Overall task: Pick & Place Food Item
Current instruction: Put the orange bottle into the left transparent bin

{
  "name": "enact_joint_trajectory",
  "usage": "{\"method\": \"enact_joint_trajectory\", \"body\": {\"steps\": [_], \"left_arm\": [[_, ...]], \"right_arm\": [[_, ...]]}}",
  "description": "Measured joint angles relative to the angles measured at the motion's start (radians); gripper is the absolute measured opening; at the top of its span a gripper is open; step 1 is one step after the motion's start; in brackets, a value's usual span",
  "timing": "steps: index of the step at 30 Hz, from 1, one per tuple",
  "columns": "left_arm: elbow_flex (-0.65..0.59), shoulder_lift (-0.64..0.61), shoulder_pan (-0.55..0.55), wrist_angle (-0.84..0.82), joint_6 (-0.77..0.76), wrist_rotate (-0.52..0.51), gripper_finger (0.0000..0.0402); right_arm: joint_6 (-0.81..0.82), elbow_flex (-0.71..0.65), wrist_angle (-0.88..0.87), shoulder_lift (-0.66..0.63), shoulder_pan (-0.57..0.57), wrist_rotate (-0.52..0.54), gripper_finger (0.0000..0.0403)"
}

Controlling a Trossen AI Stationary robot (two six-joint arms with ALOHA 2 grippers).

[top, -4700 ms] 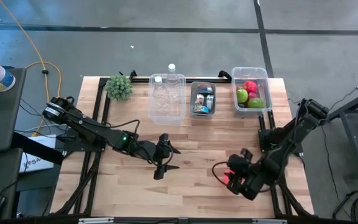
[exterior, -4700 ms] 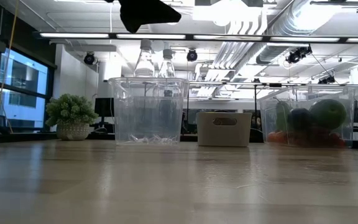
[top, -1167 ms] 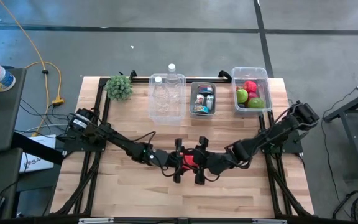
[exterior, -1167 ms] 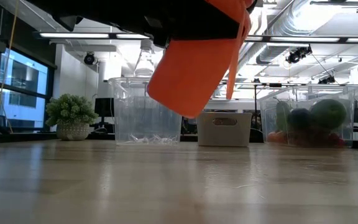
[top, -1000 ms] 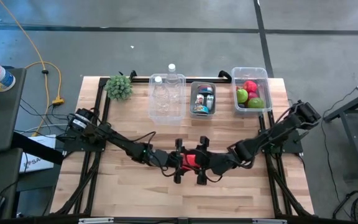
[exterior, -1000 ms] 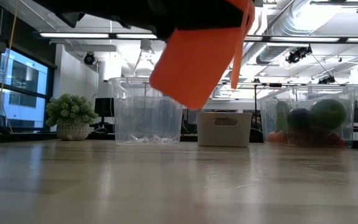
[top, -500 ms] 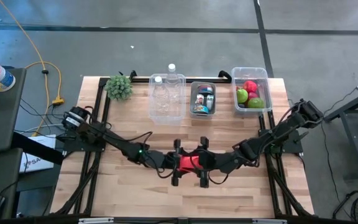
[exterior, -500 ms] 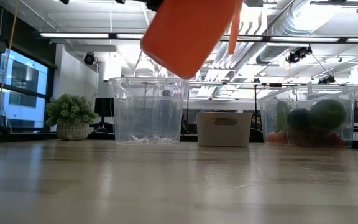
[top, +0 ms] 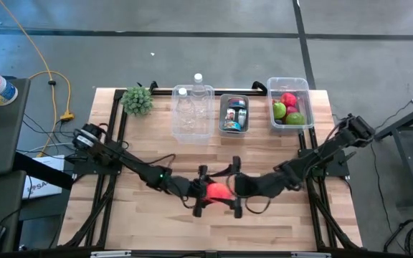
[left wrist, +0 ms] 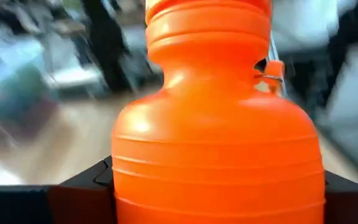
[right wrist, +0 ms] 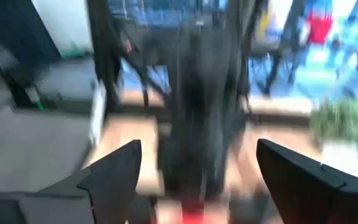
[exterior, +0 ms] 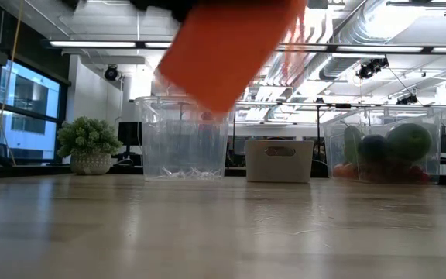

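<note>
Both arms meet over the front middle of the table, and the thing between them is an orange bottle. The left gripper has it: in the left wrist view the bottle fills nearly everything, its ribbed body wedged between the two dark fingers with the neck pointing away from the wrist. So the left jaws are closed on the bottle, held fairly wide by its girth.

The right gripper sits just beside the bottle on the other side, fingertips toward it. Its own wrist view shows the two fingers standing well apart, with only a sliver of red-orange showing low between them (too blurred to say whether they touch it). I'd call those jaws parted and holding nothing.

From table height the bottle hangs up in the air, tilted, clear of the wood.

Along the far edge sit a small plant, a clear bin with two water bottles, a grey bin of cans, and another clear bin with red and green fruit.
</note>
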Motion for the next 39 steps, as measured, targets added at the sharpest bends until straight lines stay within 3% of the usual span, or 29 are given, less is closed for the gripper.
{"method": "enact_joint_trajectory", "body": {"steps": [3,11,15,20,25,30,39], "left_arm": [[-0.015,0.02,0.0,-0.058,0.002,0.04,0.0243],[-0.007,0.009,0.002,-0.049,-0.022,0.032,0.0243],[0.001,-0.01,-0.006,-0.015,-0.009,0.03,0.0243],[-0.003,-0.033,-0.021,-0.034,0.005,0.026,0.0243],[0.0,-0.07,-0.037,-0.03,0.007,0.024,0.0243],[0.0,-0.095,-0.051,-0.012,0.004,0.025,0.0243],[0.0,-0.094,-0.062,0.037,-0.023,0.026,0.0243]], "right_arm": [[-0.089,0.007,0.072,-0.011,0.003,-0.001,0.0319],[-0.269,0.004,0.131,-0.007,0.036,0.023,0.0329],[-0.338,0.003,0.134,-0.016,0.106,0.11,0.033],[-0.383,0.003,0.126,-0.024,0.23,0.348,0.033],[-0.304,0.001,0.029,-0.024,0.331,0.488,0.033],[-0.077,-0.003,-0.117,-0.021,0.365,0.462,0.033],[-0.03,-0.113,0.034,0.0,0.313,0.465,0.033]]}}
